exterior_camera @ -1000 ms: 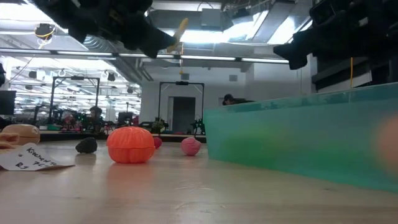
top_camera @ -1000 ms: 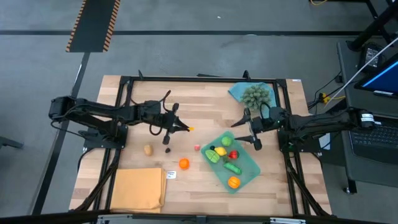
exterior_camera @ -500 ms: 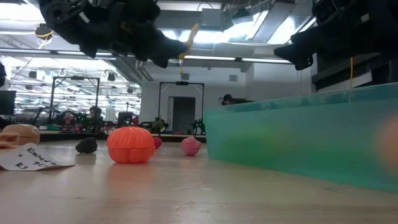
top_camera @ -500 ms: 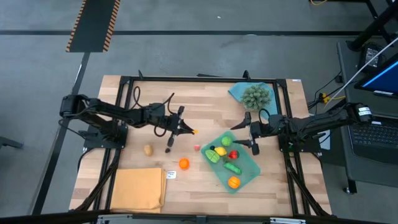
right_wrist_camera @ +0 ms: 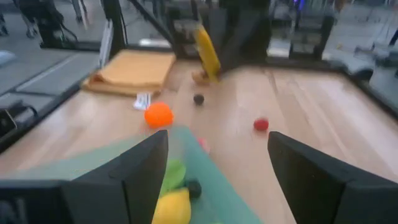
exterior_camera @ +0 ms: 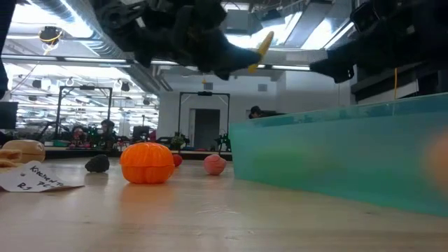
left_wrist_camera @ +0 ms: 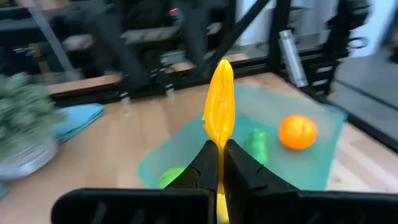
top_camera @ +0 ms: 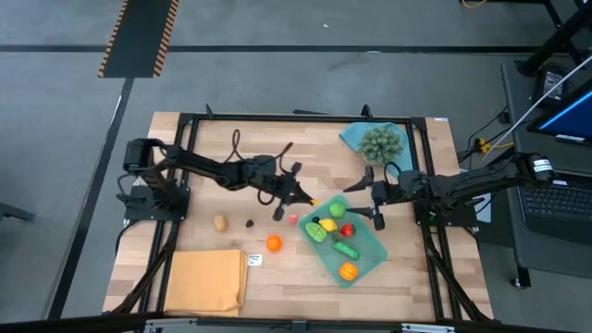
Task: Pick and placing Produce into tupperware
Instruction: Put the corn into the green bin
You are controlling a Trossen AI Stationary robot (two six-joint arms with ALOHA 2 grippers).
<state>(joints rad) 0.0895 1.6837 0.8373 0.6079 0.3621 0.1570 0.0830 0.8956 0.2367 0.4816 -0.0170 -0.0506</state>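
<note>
My left gripper (top_camera: 303,196) is shut on a small yellow, banana-like piece of produce (left_wrist_camera: 221,102) and hovers above the table just left of the teal tupperware (top_camera: 370,242). The tupperware holds several pieces: yellow (top_camera: 326,224), red (top_camera: 337,210), green (top_camera: 346,249) and orange (top_camera: 347,271). On the wood lie a tan piece (top_camera: 220,222), a dark one (top_camera: 249,222), an orange one (top_camera: 274,243) and a pink-red one (top_camera: 292,219). My right gripper (top_camera: 372,198) is open, in the air over the tupperware's far left corner. My left gripper pinches the yellow piece by its lower end (left_wrist_camera: 219,152) between the two fingers (left_wrist_camera: 205,165). The piece sticks out past the fingertips, lifted clear of the table, its free end (exterior_camera: 264,43) pointing toward the tupperware.
A spiky grey-green potted plant sits on a blue cloth (top_camera: 354,137) at the far right. A folded orange-yellow cloth (top_camera: 205,280) lies at the near left, with a paper tag (top_camera: 254,260) beside it. Bare wood shows across the far left and the middle.
My left gripper has travelled toward the table's right edge and slightly nearer, carrying the yellow piece in the air from over the table's middle to just beside the tupperware. It has stayed shut on the piece.
</note>
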